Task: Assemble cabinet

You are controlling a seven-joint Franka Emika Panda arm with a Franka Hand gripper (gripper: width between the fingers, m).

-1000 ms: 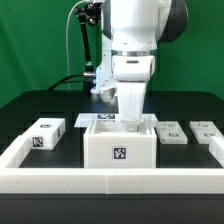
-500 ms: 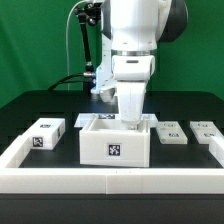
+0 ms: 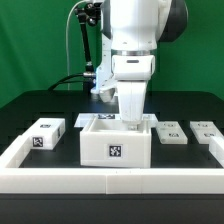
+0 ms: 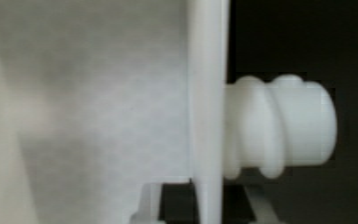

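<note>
The cabinet (image 3: 118,148), a big open-topped white box with a tag on its front face, stands in the middle of the table. My gripper (image 3: 131,121) reaches down into it from above, at its rear right part. In the wrist view the thin white cabinet wall (image 4: 208,100) runs between my dark fingers (image 4: 172,205), and the gripper (image 4: 208,206) is shut on it. A ribbed white knob (image 4: 282,130) sticks out of that wall on one side.
A small white tagged block (image 3: 45,134) lies at the exterior view's left. Two flatter tagged pieces (image 3: 172,134) (image 3: 205,131) lie at its right. A low white border rail (image 3: 110,181) runs along the front and both sides.
The cabinet's front face sits slightly higher in the view than one second ago. My gripper and the cabinet have moved only slightly since half a second ago.
</note>
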